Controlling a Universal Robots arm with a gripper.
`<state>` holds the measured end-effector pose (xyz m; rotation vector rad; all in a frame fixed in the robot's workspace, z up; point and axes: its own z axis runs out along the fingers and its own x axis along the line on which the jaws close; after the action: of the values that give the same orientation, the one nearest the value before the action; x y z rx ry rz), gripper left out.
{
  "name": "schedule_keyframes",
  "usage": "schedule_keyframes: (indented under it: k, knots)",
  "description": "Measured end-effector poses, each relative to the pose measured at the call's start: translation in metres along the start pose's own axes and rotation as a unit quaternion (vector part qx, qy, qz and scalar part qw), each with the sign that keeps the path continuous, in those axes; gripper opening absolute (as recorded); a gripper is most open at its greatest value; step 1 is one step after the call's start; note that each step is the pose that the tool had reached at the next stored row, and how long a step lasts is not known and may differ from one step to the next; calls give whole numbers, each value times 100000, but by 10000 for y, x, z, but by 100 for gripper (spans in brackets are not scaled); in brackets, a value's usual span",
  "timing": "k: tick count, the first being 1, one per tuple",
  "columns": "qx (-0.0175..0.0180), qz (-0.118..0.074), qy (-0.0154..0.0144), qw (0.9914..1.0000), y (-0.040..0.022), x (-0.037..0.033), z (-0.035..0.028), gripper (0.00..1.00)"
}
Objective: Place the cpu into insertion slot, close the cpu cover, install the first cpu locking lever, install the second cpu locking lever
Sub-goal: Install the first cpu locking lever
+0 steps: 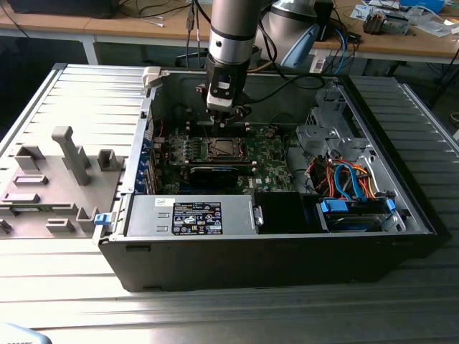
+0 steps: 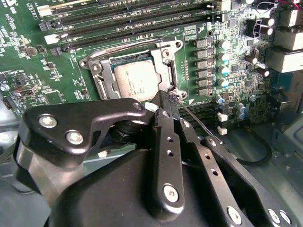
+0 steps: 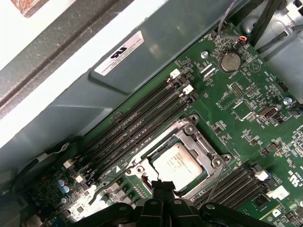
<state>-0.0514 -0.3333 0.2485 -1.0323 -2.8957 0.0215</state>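
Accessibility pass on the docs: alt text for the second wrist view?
The shut end effector hangs at a corner of the cpu cover, which lies flat around the seated cpu. The green motherboard and its long black slots lie around them.

Robotics lab: an opened computer case point(image 1: 272, 258) sits on a slatted metal table point(image 1: 215, 315), cable-strewn wooden workbenches point(image 1: 107, 27) beyond it, grey moulded fixtures point(image 1: 57, 179) beside it.

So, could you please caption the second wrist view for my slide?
Pincer, shut, at a corner of the cpu cover, which lies over the seated cpu.
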Motion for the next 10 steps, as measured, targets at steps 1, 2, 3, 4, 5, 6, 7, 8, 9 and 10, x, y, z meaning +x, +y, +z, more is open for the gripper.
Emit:
schedule_keyframes:
  k: [1, 2, 3, 4, 5, 6, 7, 8, 9, 10]
  knots:
    - [2, -69, -3, 100000, 0, 0, 0, 11]
    - [6, -128, -4, 100000, 0, 0, 0, 11]
    - [11, -205, -7, 100000, 0, 0, 0, 11]
    - [15, -265, -9, 100000, 0, 0, 0, 11]
    - [21, -357, -13, 99999, 0, 0, 0, 11]
    - [21, -404, -16, 99999, 0, 0, 0, 11]
    - [26, -477, -16, 99999, 0, 0, 0, 11]
    - [35, -573, -21, 99998, 0, 0, 0, 11]
    - [35, -670, -24, 99998, 0, 0, 0, 11]
    - [43, -755, -27, 99997, 0, 0, 0, 11]
